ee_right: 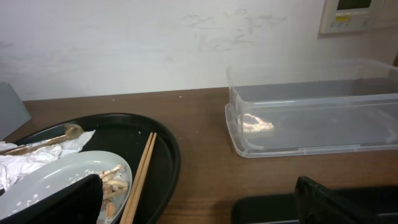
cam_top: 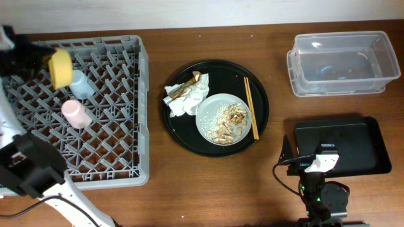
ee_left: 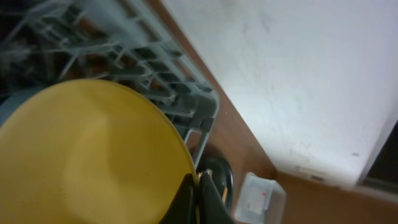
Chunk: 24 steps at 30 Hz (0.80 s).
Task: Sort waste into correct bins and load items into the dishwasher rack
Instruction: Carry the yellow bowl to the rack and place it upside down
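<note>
Overhead, the left hand (cam_top: 50,62) pinches the small round yellow bowl (cam_top: 61,69) (by its rim) over the square grey plastic rack (cam_top: 113,145); lower it tilted between pegs.

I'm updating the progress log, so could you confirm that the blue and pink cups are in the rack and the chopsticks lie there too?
Not quite: the chopsticks lie on the round black tray, by the grey plate, as the overhead view shows. The blue cup and pink cup are in the rack.
</note>
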{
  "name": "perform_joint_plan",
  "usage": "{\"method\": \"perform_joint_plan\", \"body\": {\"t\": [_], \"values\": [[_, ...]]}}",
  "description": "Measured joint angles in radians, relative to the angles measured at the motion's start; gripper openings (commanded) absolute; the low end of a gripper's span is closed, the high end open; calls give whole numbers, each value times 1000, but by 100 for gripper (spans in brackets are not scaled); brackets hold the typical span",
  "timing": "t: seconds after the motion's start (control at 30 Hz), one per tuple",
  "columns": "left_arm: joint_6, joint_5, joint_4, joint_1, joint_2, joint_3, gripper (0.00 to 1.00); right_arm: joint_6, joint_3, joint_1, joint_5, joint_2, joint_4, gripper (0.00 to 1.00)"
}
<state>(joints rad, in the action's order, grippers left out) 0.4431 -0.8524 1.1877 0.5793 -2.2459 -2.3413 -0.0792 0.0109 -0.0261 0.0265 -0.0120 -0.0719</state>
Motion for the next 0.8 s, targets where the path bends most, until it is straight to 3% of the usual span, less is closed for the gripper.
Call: {"method": "perform_joint_plan", "body": {"t": [0.23, 0.43, 0.8], "values": [[-79, -231, 53, 107, 2, 111, 1, 0, 0, 0, 0, 0, 0, 98], [-126, -383, -94, 115, 2, 264, 0, 0, 0, 0, 0, 0, 0, 99], [-146, -378, -145, 173, 2, 301, 1, 1, 0, 0, 0, 0, 0, 98]]}}
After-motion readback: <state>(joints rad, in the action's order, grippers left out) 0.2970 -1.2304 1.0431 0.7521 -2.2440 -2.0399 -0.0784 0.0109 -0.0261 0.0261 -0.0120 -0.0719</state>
